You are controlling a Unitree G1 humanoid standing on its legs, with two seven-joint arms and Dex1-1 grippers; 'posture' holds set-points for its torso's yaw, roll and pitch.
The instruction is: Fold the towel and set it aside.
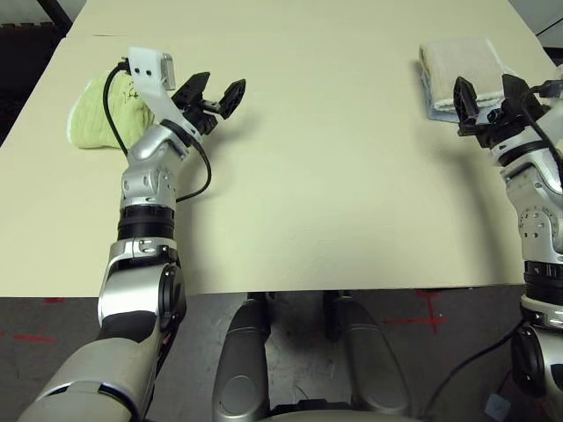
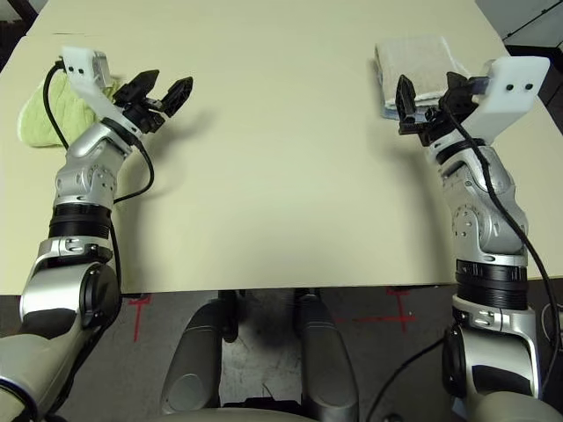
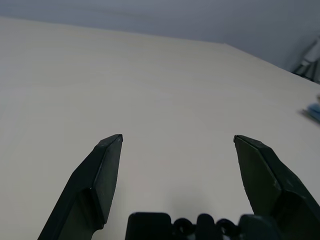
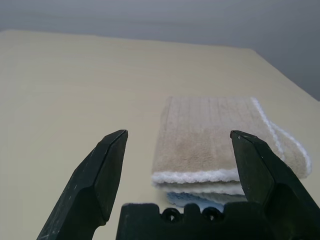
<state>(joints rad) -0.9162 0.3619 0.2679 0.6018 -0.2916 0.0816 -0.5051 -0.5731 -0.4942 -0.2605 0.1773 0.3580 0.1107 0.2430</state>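
Observation:
The beige towel (image 4: 210, 137) lies folded at the table's far right, its white-stitched edges stacked, on top of a folded light blue towel (image 4: 192, 199). My right gripper (image 2: 433, 98) hovers open just in front of that stack, nothing between its fingers (image 4: 102, 175). In the head views the same towel (image 1: 462, 61) shows beyond the right gripper (image 1: 490, 97). My left gripper (image 1: 214, 95) is open over bare table at the far left, holding nothing; its fingers (image 3: 100, 175) frame only tabletop.
A crumpled lime-green towel (image 1: 101, 114) lies at the table's far left, partly behind my left wrist and its black cable. The cream table (image 1: 334, 176) is bare across its middle. Its front edge runs just above my body.

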